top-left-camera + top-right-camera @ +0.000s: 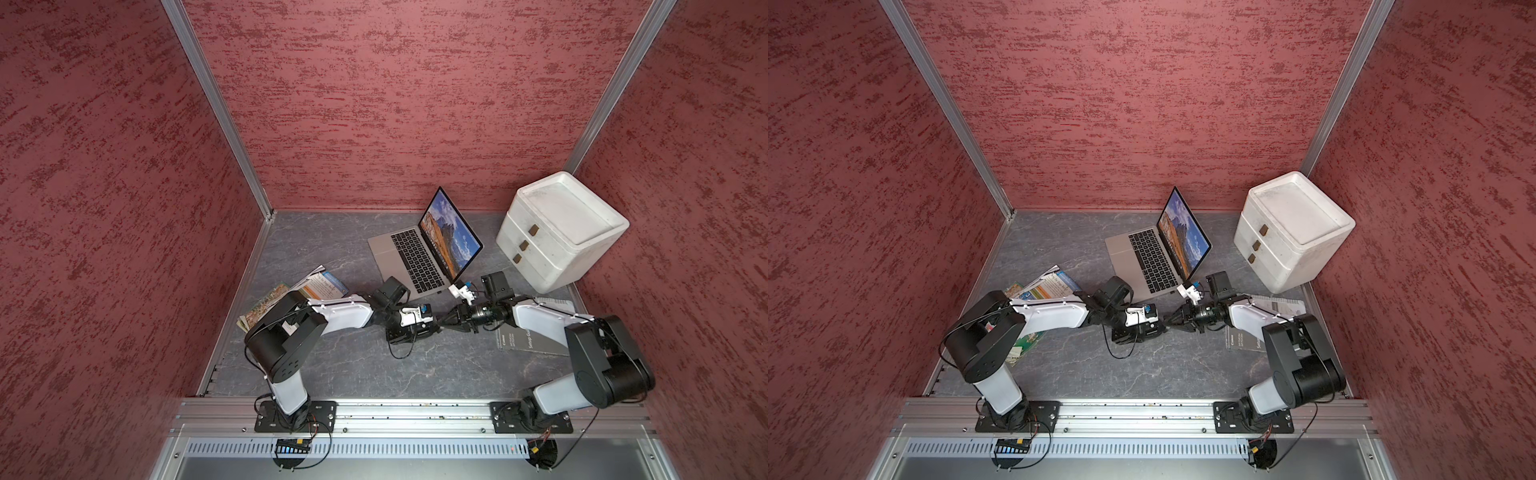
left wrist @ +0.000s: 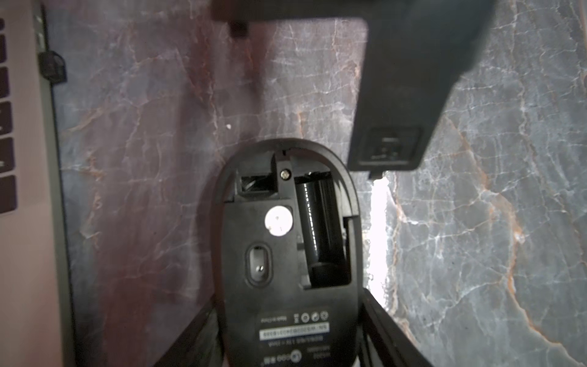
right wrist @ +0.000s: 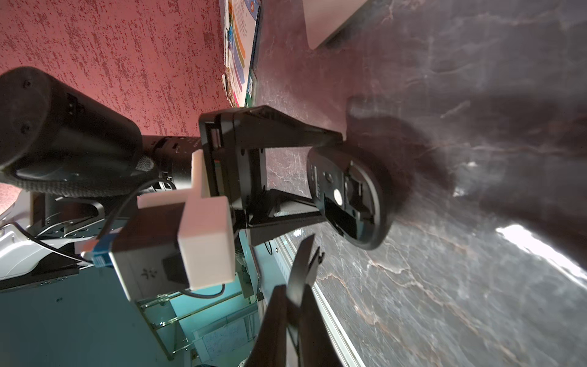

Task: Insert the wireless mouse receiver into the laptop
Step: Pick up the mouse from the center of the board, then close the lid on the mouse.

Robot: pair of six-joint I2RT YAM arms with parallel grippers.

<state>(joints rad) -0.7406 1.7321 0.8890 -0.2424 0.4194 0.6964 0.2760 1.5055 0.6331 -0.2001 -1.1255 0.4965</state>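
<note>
We are seeing the wireless mouse receiver (image 2: 51, 68) as a small black stub sticking out from the side edge of the laptop (image 1: 415, 257) and touching it. Whether it is fully seated, we cannot tell. The laptop is sitting open on the grey marbled table (image 1: 332, 365), its screen showing orange mountains and blue sky.

Just beside that edge, the left gripper (image 3: 327, 178) is clamping a black mouse (image 2: 286, 254), one finger on each flank. The mouse is showing its underside to the left wrist camera, with the battery bay uncovered and a battery lying in it.

Facing it, the right gripper (image 3: 293, 298) is pressing its fingers together on a thin curved black mouse cover (image 3: 303, 263), which is hanging close to the mouse without touching it. In both top views the two grippers are meeting tip to tip in front of the laptop.

Farther out, a white drawer unit (image 1: 561, 232) is standing by the right wall, colourful booklets (image 1: 320, 286) are lying under the left arm, and a dark setup guide (image 1: 528, 340) is lying under the right arm.
</note>
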